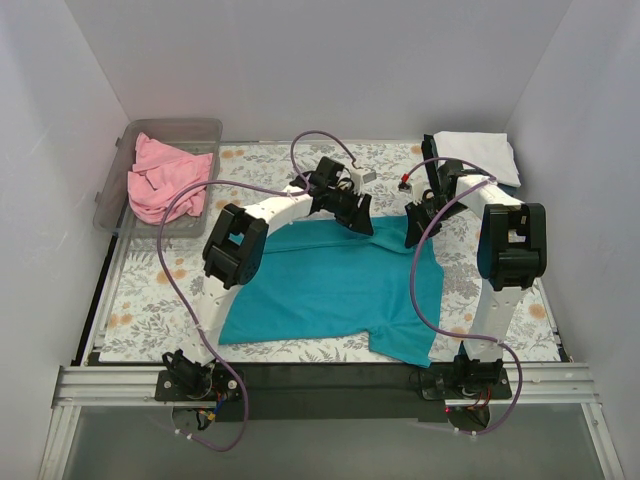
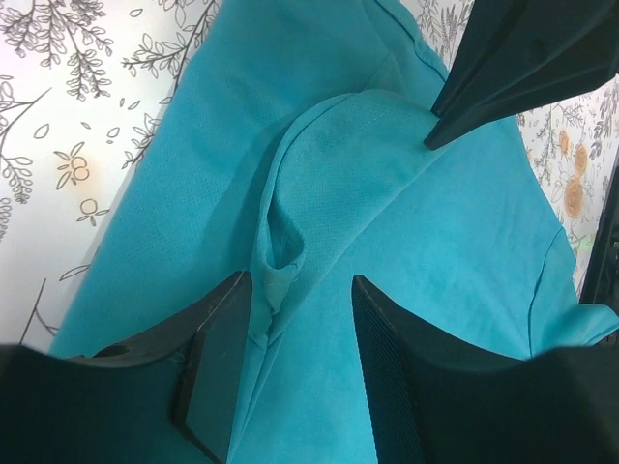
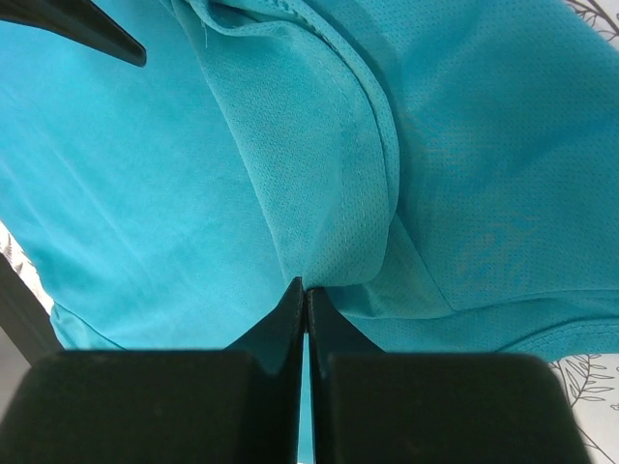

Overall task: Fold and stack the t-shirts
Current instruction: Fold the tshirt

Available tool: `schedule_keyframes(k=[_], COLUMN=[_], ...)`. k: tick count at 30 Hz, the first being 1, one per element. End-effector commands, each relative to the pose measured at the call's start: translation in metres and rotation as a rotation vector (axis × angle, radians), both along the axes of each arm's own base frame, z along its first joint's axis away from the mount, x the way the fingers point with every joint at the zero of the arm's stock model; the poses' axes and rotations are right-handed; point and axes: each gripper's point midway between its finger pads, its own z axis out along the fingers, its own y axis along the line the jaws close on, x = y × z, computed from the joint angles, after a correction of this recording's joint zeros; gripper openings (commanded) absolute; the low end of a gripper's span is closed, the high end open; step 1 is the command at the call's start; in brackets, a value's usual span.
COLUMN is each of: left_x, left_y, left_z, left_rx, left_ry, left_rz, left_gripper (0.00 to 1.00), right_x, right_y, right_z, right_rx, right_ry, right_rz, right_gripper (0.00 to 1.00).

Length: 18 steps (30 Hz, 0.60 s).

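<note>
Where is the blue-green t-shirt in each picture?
Top external: the teal t-shirt lies spread out in the middle of the picture.
Left wrist: it fills most of the picture, from the top down to the bottom right.
Right wrist: it fills nearly the whole picture.
Shared landmark: the floral table cloth shows beside the shirt in every view, at the left in the left wrist view and in the bottom right corner of the right wrist view.

The left arm (image 1: 285, 207) and right arm (image 1: 492, 300) are being shown in white shells with bulky black joint housings (image 1: 235, 245). Purple cables (image 1: 320, 133) are being carried in loops from black bases (image 1: 190, 380). The left gripper (image 2: 300, 280) and right gripper (image 3: 305, 282) are being fitted with black, wedge-shaped fingers (image 2: 397, 367).
</note>
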Motion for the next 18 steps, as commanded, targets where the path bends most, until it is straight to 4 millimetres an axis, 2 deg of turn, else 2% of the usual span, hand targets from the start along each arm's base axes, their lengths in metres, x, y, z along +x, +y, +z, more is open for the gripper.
schedule_keyframes(k=[1,5,7,11,13,18], left_x=[0.007,0.009,0.008,0.0,-0.003,-0.008], left_y=[-0.012,-0.012,-0.012,-0.011,-0.008,-0.003], left_z=[0.019,0.016,0.016,0.023,0.02,0.022], left_rx=[-0.024,-0.021,-0.021,-0.041,-0.031,-0.025], left_ry=[-0.061,-0.06,-0.066,-0.08,-0.081,-0.104], left_rz=[-0.005,-0.002,-0.008,-0.046,-0.049,-0.056], left_gripper=[0.44,0.38,0.31,0.11,0.02,0.0], right_x=[-0.006,-0.007,-0.008,-0.008,-0.009,-0.013], right_y=[0.003,0.004,0.006,0.005,0.005,0.004], right_z=[0.011,0.01,0.01,0.008,0.008,0.006], right_rx=[0.032,0.038,0.045,0.042,0.04,0.04], right_ry=[-0.019,-0.015,-0.013,-0.008,-0.008,-0.006], right_rz=[0.032,0.039,0.041,0.042,0.046,0.053], right_gripper=[0.01,0.01,0.01,0.01,0.01,0.01])
